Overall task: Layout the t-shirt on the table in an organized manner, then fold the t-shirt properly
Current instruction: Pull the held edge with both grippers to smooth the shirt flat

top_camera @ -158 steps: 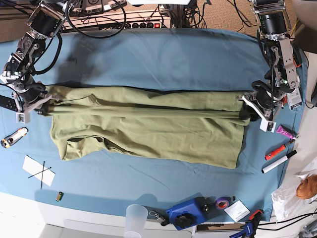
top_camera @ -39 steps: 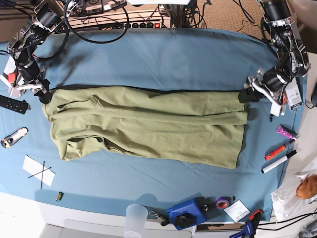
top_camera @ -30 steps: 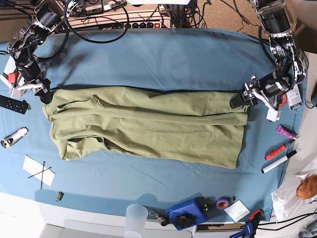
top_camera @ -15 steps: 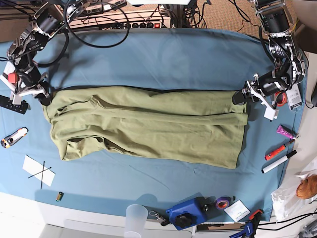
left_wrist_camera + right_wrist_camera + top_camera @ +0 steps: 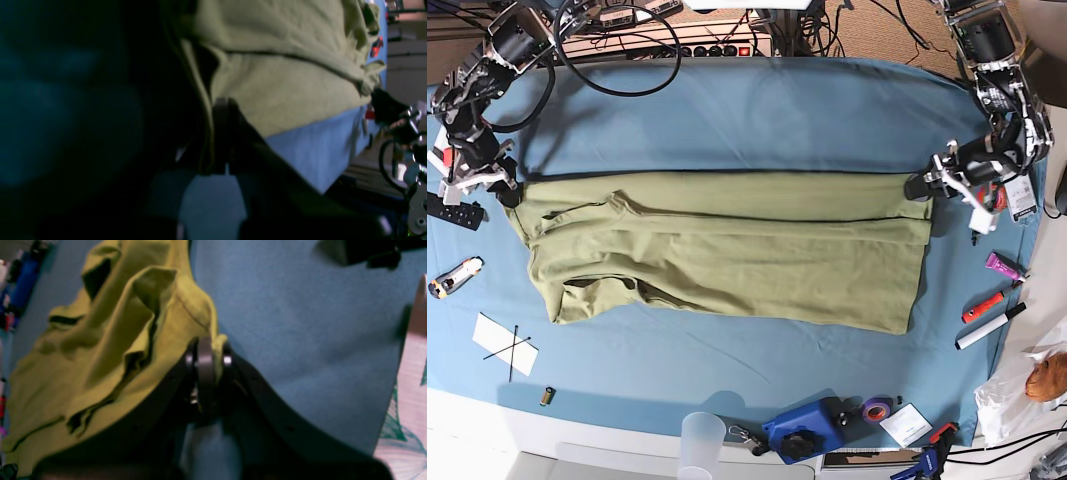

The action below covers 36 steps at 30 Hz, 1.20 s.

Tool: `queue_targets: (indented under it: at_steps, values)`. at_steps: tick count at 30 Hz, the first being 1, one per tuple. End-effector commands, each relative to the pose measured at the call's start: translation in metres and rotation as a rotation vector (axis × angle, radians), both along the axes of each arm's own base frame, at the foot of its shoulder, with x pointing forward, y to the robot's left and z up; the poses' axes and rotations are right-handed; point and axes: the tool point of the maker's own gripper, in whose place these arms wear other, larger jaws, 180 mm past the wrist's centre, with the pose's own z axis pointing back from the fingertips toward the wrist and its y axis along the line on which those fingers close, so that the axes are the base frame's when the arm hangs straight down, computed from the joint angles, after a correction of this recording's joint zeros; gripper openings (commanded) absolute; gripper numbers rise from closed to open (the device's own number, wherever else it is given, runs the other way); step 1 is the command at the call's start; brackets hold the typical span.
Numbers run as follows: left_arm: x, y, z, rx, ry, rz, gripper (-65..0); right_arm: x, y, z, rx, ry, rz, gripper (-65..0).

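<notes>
The olive-green t-shirt (image 5: 727, 250) lies stretched sideways across the light blue table (image 5: 757, 120). Its far edge runs taut and straight between my two grippers. At the base view's right, my left gripper (image 5: 918, 187) is shut on the shirt's far right corner. The left wrist view shows its dark fingers (image 5: 221, 133) pinching the shirt (image 5: 283, 93) edge above the table (image 5: 317, 150). On the opposite side, my right gripper (image 5: 509, 193) is shut on the far left corner. Bunched fabric (image 5: 100, 356) is clamped between its pads (image 5: 206, 356) over the table (image 5: 300, 323).
A black remote (image 5: 452, 210), a white-and-orange tool (image 5: 454, 277) and a paper slip (image 5: 505, 343) lie at the left. Markers (image 5: 987, 318) and a pink item (image 5: 1004, 265) sit at the right. A clear cup (image 5: 700, 440), a blue device (image 5: 807, 428) and a tape roll (image 5: 877, 408) line the front edge.
Both grippers have shut on the shirt's far corners and drawn them apart and slightly back. The far edge, wavy before, is now straight and taut.
</notes>
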Motion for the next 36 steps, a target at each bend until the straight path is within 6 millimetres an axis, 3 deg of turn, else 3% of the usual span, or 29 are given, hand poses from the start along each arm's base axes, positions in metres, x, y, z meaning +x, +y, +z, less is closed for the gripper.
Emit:
queue_targets:
  at_steps: [1, 5, 13, 27, 36]
  values:
    - [0.002, 0.012, 0.005, 0.034, -0.006, 0.004, -65.0, 0.001, -0.011, 0.016, -0.025, -0.043, -0.012, -65.0]
    - [-0.009, 0.017, 0.001, 0.039, 0.017, 0.003, -65.0, -0.017, -0.011, 0.014, -0.053, -0.021, 0.002, -65.0]
    - [-0.032, 0.024, -0.007, 0.041, 0.057, -0.01, -65.0, -0.041, -0.012, 0.033, -0.176, -0.002, 0.044, -65.0]
    - [-0.068, 0.053, -0.007, 0.158, 0.112, -0.048, -65.0, -0.09, -0.01, 0.002, -0.161, 0.155, 0.051, -65.0]
    - [-0.086, 0.053, -0.015, 0.159, 0.155, -0.054, -65.0, -0.095, -0.009, -0.001, -0.159, 0.173, 0.055, -65.0]
